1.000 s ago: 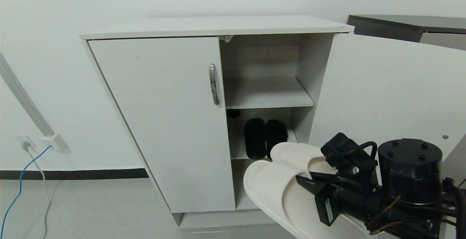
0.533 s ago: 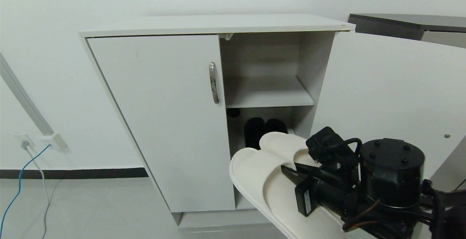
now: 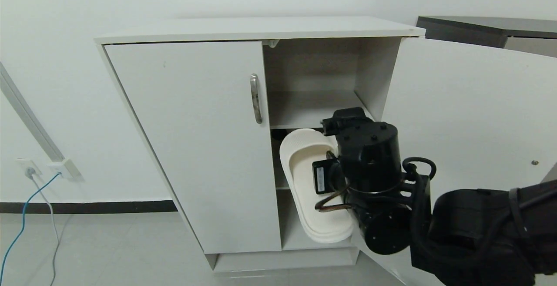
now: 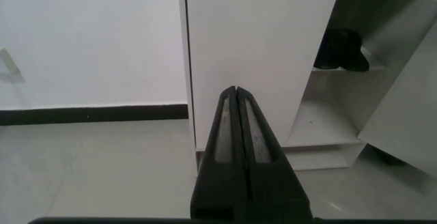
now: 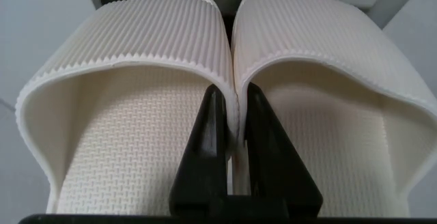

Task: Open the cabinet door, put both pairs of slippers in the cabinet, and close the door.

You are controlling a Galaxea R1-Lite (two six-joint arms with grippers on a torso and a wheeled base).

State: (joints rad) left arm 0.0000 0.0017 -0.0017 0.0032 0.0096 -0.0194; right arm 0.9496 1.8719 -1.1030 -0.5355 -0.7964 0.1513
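White cabinet (image 3: 187, 146) stands open. Right gripper (image 5: 231, 108) pinches the white slippers (image 3: 300, 159) at its opening; left gripper (image 4: 235, 94) sits closed, empty.

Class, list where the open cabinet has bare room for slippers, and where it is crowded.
Bare: the top shelf, above the black slippers, and the bottom shelf, below them. Crowded: the middle shelf holding them, with the white slippers in the right gripper before it.

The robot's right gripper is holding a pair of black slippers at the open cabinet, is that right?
Not quite: the slippers in the right gripper are white, not black, as the right wrist view shows. The rest holds: the cabinet stands open.
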